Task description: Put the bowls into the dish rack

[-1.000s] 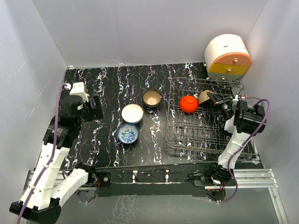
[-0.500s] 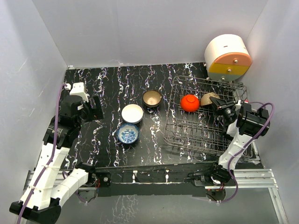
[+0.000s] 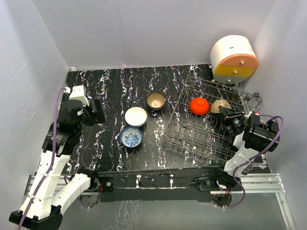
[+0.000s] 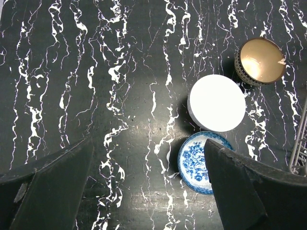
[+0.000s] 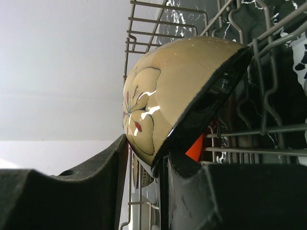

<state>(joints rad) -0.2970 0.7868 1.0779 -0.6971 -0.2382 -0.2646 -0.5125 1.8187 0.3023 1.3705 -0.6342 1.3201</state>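
- Grip status, right pincer [image 5: 146,155]: clamped on rim of tan bowl [image 5: 168,91], one finger against the glazed outside, the other inside the dark hollow. Rim hold chosen, by judgement, to stand the bowl on edge between tines.
- Position of tan bowl: inside dish rack [image 3: 192,136], far right part, tipped on its side, just beside red-orange bowl [image 3: 198,106] lying in the same far row.
- Rack attitude: askew to the near edge of the tabletop [image 3: 115,86]. Expect sliding under side load; press downward, not sideways.
- Left pincer [image 4: 147,148]: spread wide, holding nothing, hovering well left of the dish rack.
- Left of the dish rack, on the tabletop: white bowl [image 4: 217,102], blue-and-white bowl [image 4: 199,162] close against it, gold-lined bowl [image 4: 260,61] nearest the rack.
- Progress estimate: one bowl loaded, one being seated, three waiting.
- Before release: confirm rim caught between tines; otherwise risk of rolling flat.
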